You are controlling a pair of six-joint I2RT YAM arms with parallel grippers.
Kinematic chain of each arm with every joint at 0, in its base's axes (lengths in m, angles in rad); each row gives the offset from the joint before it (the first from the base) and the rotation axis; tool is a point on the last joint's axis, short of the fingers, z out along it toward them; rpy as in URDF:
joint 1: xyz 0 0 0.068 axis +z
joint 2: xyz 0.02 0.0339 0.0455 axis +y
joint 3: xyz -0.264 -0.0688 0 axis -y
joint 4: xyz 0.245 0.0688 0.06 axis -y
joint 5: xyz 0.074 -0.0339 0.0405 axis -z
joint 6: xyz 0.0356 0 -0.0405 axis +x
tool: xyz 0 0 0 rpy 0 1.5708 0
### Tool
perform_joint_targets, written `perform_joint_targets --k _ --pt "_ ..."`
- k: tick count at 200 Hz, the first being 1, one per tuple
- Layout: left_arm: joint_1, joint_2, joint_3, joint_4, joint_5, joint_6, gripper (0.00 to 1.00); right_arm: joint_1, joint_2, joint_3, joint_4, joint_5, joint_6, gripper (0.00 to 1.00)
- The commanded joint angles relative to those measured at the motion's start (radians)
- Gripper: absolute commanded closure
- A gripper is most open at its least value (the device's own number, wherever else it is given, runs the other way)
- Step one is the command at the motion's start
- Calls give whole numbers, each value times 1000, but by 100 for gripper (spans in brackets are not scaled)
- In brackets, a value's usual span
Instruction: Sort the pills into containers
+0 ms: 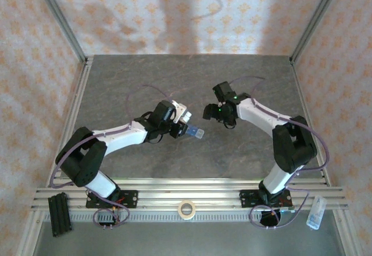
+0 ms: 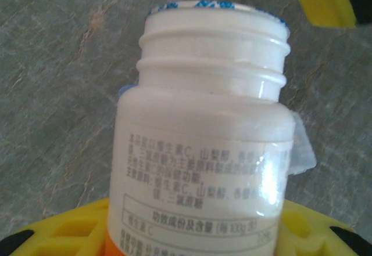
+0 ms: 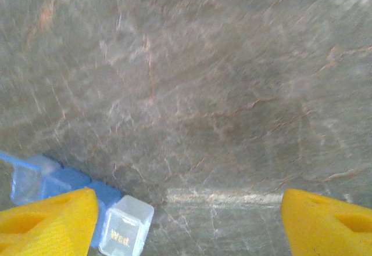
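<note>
While gripping the white bottle [image 2: 203, 140] in the left hand [image 2: 189, 235], yellow fingers [image 2: 64, 233] clamped on its lower body and bare threaded neck pointing away from the wrist, hovering at ten o'clock of the containers [image 1: 195, 132] in the top view, just beside the strip's nine-o'clock end. Finding those containers lying flat near the middle of the bench [image 1: 174, 76], long axis running roughly from nine to three o'clock, between the two hands. Holding the right hand [image 1: 213, 112] wide open and gripping nothing, at one o'clock of the strip, near it but apart. Seeing, from the right wrist, the strip sitting at eight o'clock, with the "Wed" lid [image 3: 125, 227] end just beside one spread finger. Glimpsing, from the left wrist, a pale translucent flap [image 2: 303, 148] at three o'clock behind the bottle, probably a lid, though not being able to tell whether standing open. Judging the left hand to be the nearer one, and the coming move to be turning on tipping the bottle's mouth down toward four o'clock, onto a strip lying across that path; judging also the open right hand to be needing only a short reach toward seven o'clock for steadying the three-o'clock end.
</note>
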Motion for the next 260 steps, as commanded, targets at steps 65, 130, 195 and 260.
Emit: perform_joint_targets --k 65,130,195,260 --pt "5 -154 -137 459 72 -6 100 -116 37 220 -129 100 60 17" --pt "6 -154 -73 643 65 140 100 -204 258 547 -303 198 -4 13" --pt "7 -61 48 774 98 142 100 -233 461 741 -434 226 -91 12" --pt "6 -36 57 831 120 158 100 -262 503 650 -394 193 -110 18"
